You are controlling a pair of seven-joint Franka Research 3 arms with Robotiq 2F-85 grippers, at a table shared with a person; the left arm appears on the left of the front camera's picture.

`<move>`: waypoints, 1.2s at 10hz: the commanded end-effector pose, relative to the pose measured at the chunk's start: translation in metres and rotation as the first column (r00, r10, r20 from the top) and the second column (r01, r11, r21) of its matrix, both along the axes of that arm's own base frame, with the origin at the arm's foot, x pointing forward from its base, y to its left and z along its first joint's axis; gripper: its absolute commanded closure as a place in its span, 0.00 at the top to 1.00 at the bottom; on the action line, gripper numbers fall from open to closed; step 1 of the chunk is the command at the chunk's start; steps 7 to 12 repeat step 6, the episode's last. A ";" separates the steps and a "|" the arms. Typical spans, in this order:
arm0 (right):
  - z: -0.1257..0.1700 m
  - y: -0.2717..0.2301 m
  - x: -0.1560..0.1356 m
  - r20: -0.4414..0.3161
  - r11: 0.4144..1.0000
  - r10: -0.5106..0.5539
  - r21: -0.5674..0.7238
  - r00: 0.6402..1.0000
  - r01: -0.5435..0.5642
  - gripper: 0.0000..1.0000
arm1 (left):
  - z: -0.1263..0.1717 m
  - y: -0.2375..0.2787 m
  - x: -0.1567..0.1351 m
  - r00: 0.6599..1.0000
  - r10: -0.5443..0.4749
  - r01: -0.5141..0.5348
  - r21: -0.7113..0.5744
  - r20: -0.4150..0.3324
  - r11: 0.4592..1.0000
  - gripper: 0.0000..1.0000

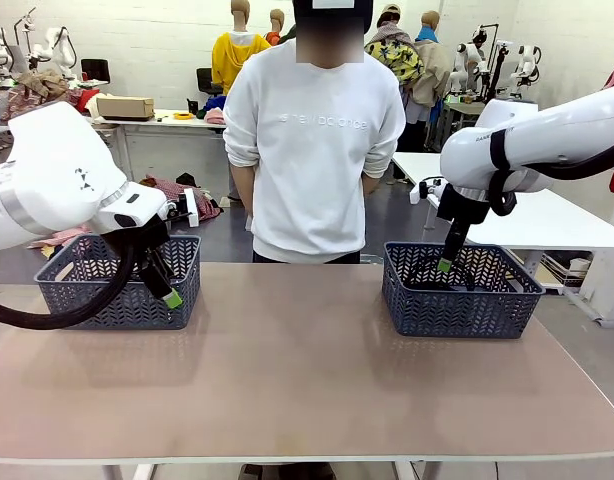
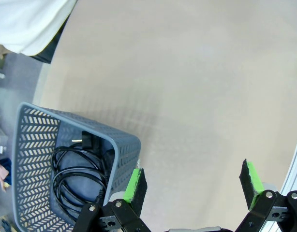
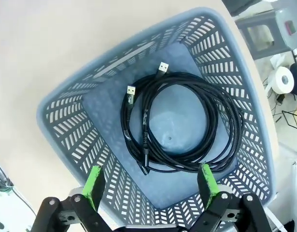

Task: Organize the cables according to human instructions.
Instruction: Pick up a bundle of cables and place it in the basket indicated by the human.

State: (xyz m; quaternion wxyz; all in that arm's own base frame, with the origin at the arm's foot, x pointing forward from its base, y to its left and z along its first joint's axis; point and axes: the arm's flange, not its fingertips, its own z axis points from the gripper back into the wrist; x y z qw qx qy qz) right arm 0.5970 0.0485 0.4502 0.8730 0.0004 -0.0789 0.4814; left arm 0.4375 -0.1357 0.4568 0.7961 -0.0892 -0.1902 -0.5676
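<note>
Now 2 grey baskets stand on the table (image 1: 307, 390), one at the far left (image 1: 117, 285) and one at the far right (image 1: 462, 295), with a person (image 1: 317, 140) behind the far edge between them. Black cables (image 3: 175, 123) lie coiled on the floor of the right basket, metal plug tips showing; more cables (image 2: 78, 174) lie in the left one. The right gripper (image 3: 151, 186) hangs over its basket, fingers apart and empty. The left gripper (image 2: 192, 183), fingers spread and empty, hovers just beside the left basket's near right corner.

Right end effector (image 3: 151, 186) open above blue-grey basket (image 3: 71, 130), coiled black cables (image 3: 182, 125) lying inside
</note>
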 end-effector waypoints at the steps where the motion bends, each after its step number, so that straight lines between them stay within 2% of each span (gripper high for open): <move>1: 0.000 0.005 0.001 0.000 0.998 -0.056 -0.015 0.998 0.056 1.00 | 0.001 0.002 0.000 1.000 0.007 -0.007 0.004 -0.001 1.000 1.00; 2: 0.000 0.000 0.000 0.000 1.000 0.000 0.000 1.000 0.000 1.00 | 0.001 0.002 0.000 1.000 0.007 -0.007 0.004 -0.001 1.000 1.00; 12: 0.000 0.000 0.000 0.000 1.000 0.000 0.000 1.000 0.000 1.00 | 0.001 0.002 0.000 1.000 0.007 -0.007 0.004 -0.001 1.000 1.00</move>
